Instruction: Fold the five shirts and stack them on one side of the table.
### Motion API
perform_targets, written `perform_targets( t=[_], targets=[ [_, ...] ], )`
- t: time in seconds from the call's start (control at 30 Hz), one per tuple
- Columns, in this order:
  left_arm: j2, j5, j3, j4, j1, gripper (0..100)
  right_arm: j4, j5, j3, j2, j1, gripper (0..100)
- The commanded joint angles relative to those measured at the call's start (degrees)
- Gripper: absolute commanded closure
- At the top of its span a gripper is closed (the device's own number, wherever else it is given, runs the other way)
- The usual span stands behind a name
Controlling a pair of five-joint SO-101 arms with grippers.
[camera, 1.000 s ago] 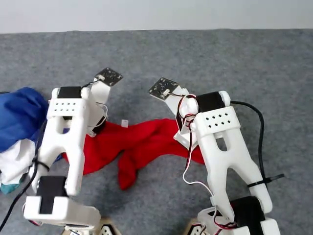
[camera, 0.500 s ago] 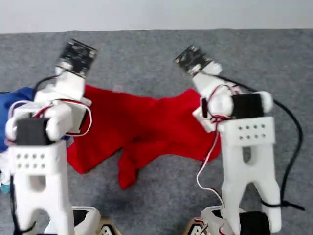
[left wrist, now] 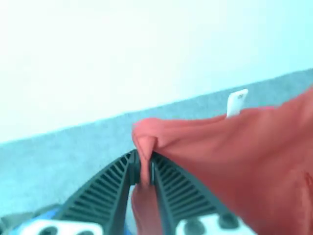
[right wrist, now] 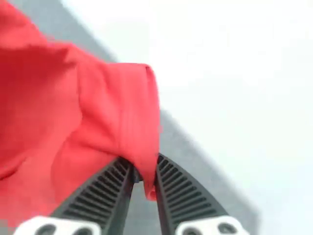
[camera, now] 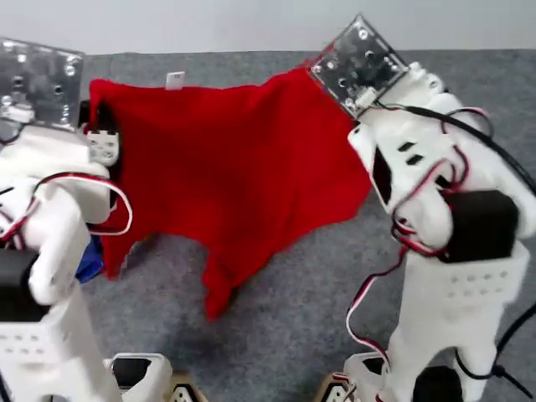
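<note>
A red shirt (camera: 226, 167) hangs stretched in the air between both arms, its lower end trailing onto the grey table near the front. My left gripper (left wrist: 143, 171) is shut on one upper corner of the red shirt (left wrist: 234, 147), beside a small white tag (left wrist: 237, 100). My right gripper (right wrist: 144, 176) is shut on the other upper corner of the red shirt (right wrist: 73, 112). In the high view the left arm (camera: 42, 209) stands at the shirt's left edge and the right arm (camera: 435, 201) at its right edge, both raised high.
A bit of blue cloth (camera: 89, 261) peeks out by the left arm at the table's left side. Grey table surface (camera: 318, 293) lies bare in front between the arm bases. A pale wall runs behind the table.
Both arms have risen and spread apart, lifting the red shirt off the table and pulling it flat between them. The pile of other shirts at left is now mostly hidden by the left arm.
</note>
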Motion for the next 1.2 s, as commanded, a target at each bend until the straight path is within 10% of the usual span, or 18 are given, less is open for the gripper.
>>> perform_targets(
  t=[0.0,0.77,1.17],
  targets=[
    [-1.4,0.8,-5.6,-1.7,0.0,99,-4.1,3.3,-6.1,-2.1,0.8,98.9],
    [-1.9,0.5,-13.9,-1.3,-0.1,99,-19.7,29.7,-21.8,-2.5,1.6,98.9],
    [-11.8,-4.8,-13.6,4.7,-0.1,99,-19.2,30.0,-30.9,-2.7,13.8,98.8]
  ],
)
